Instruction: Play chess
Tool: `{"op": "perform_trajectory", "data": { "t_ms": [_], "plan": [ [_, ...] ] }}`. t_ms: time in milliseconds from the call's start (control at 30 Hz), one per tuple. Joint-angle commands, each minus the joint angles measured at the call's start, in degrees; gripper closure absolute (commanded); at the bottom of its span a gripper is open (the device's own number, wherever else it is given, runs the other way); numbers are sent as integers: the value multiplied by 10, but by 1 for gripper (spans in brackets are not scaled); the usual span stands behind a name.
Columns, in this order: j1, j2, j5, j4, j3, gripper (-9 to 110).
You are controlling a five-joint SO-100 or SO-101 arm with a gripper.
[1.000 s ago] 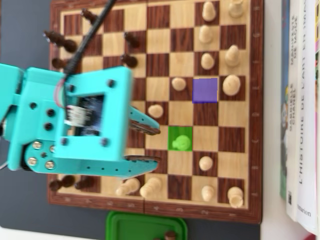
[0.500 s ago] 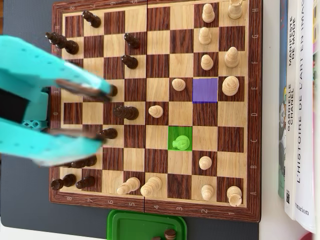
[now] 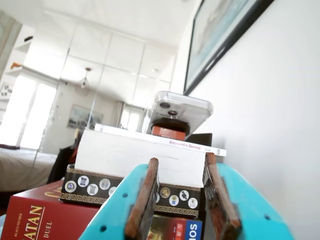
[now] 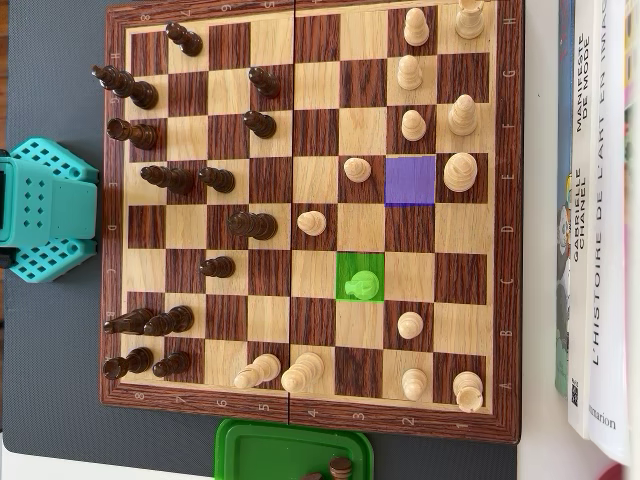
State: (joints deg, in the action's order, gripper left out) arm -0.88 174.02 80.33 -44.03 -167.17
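Note:
The wooden chessboard (image 4: 310, 418) fills the overhead view, dark pieces on its left half, light pieces on its right. A knight tinted green (image 4: 360, 286) stands on a green-marked square; a purple-marked square (image 4: 410, 180) a little above and right of it is bare. The teal arm (image 4: 45, 210) sits off the board's left edge, and its fingers do not show there. In the wrist view my gripper (image 3: 181, 159) points upward at a stack of books; it is open, with nothing between the rust-coloured pads (image 3: 142, 197).
A green tray (image 4: 260, 450) below the board holds a dark piece (image 4: 341, 467). Books (image 4: 600, 230) lie along the board's right side. In the wrist view a phone (image 3: 177, 111) rests on stacked books and game boxes (image 3: 45, 217) beside a white wall.
The arm has pulled back leftward from above the board's left half to beyond its left edge. No piece has moved.

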Motion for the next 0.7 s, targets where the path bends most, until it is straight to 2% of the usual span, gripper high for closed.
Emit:
{"op": "perform_trajectory", "data": {
  "t_ms": [0,400,667],
  "plan": [
    [9,34,35,-61,-29,87],
    [9,162,50,-251,-140,87],
    [6,178,51,-381,-139,88]
  ]
}}
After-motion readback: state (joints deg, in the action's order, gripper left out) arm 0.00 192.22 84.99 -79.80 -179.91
